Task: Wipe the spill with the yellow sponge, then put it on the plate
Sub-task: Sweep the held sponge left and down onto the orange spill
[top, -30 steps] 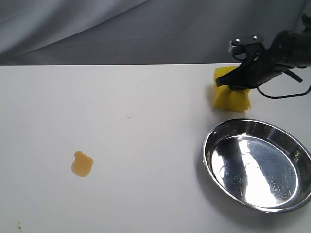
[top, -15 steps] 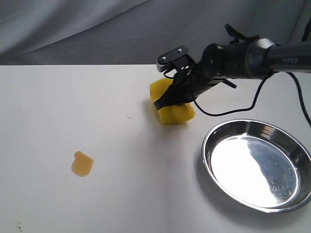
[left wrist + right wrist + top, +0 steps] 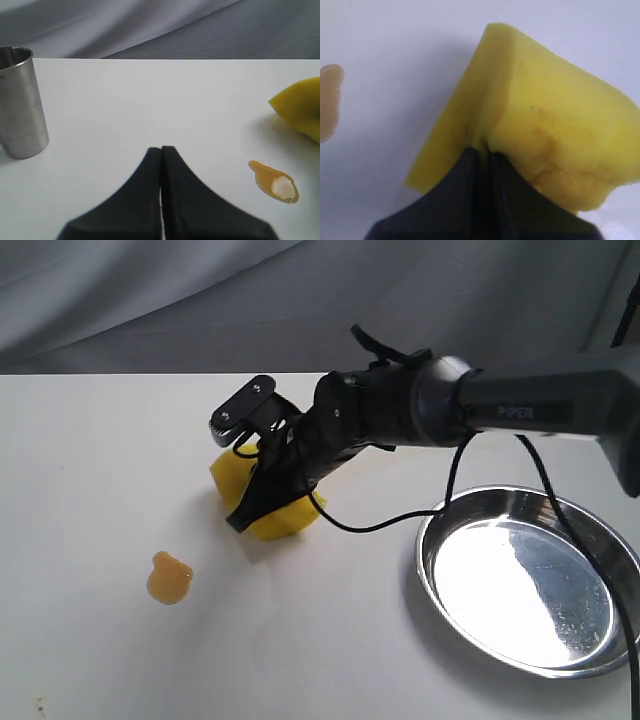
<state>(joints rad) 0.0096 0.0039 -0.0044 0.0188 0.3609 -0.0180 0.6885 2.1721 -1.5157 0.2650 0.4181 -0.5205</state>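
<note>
Gripping the sponge [image 3: 285, 522] with my right end effector [image 3: 243, 518], near the unwiped spill [image 3: 169, 578]. Wipe and plate [image 3: 424, 552] placement remain; my left end effector [image 3: 161, 150] is closed, empty.

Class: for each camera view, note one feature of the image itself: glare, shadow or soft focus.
Exterior view: glare whitens the floor of the plate; the yellow sponge casts a soft shadow. Left wrist view: a white highlight sits on the spill; the left gripper is soft-edged. Right wrist view: the right gripper, near the lens, is out of focus.
</note>
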